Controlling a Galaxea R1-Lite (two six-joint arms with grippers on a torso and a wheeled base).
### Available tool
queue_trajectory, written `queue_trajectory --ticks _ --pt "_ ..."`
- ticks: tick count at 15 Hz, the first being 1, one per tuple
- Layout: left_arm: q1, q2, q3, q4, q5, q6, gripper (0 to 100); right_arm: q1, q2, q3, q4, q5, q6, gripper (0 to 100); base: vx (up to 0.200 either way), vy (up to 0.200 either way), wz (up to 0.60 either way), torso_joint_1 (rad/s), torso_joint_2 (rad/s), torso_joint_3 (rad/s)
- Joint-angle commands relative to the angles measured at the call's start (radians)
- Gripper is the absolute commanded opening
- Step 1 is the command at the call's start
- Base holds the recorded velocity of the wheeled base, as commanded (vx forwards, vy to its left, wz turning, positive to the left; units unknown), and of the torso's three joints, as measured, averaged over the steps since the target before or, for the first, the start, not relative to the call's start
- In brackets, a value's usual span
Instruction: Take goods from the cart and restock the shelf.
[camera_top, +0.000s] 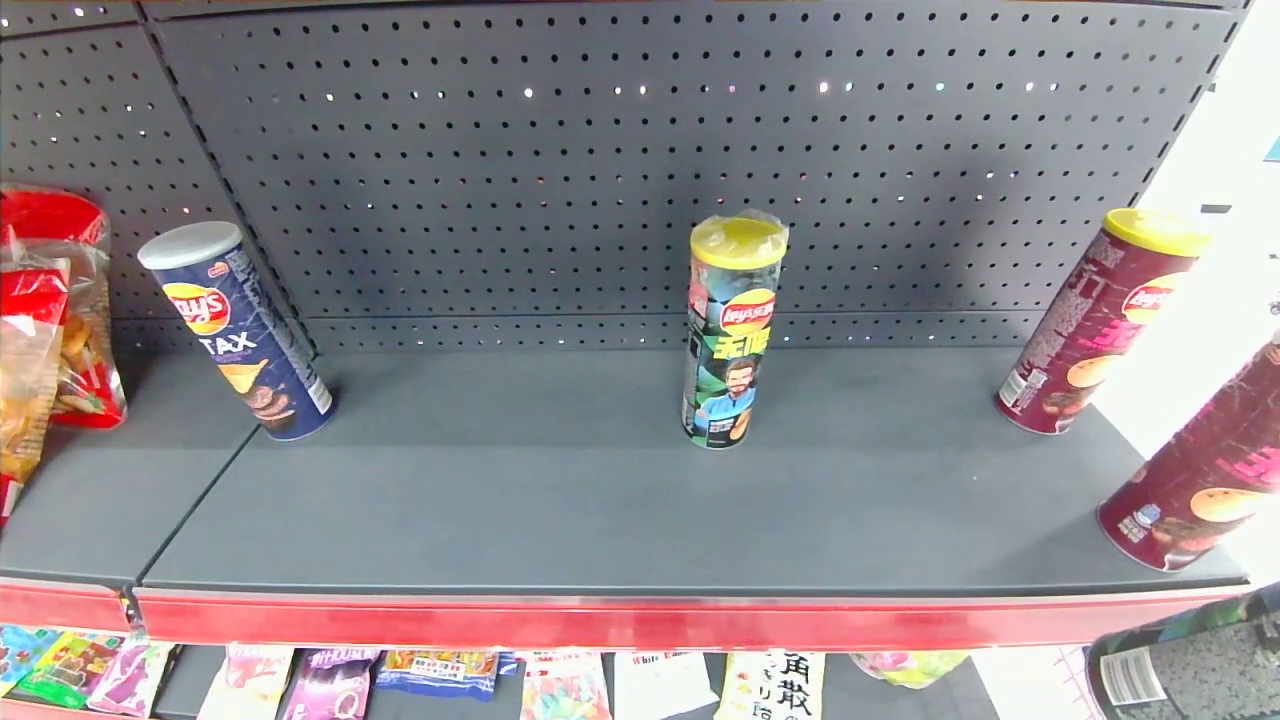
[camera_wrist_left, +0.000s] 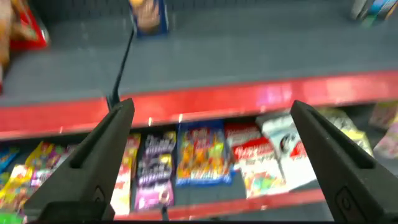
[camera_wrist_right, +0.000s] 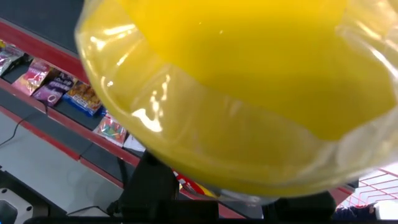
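Right gripper (camera_wrist_right: 227, 196) seems clamped on a chip can (camera_top: 1180, 665), whose yellow lid (camera_wrist_right: 249, 74) sits against the wrist camera. The can hangs just below the shelf's (camera_top: 640, 500) right front corner. Left gripper (camera_wrist_left: 211, 106) is spread wide and empty. The step looks like carrying; next the can must clear the red lip (camera_top: 640, 620) and go into a gap between the standing cans (camera_top: 733, 330).

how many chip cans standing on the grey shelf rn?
4: blue can at left, green can centre, maroon can right rear, second maroon can right front, partly cropped. A fifth can shows below the shelf lip, not on it. More may lie off-frame right.
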Motion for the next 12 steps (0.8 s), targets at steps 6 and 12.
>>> queue_trajectory --ticks 6,12 --pt "-0.188 0.925 -0.62 -0.095 -0.349 0.044 100 0.028 0.07 -0.01 -0.008 0.025 0.004 0 0.0 0.0 0.0 0.0 0.0 0.0" --pt "-0.455 1.396 -0.777 -0.272 -0.372 0.105 100 0.028 0.109 -0.02 -0.01 0.026 0.035 0 0.0 0.0 0.0 0.0 0.0 0.0"
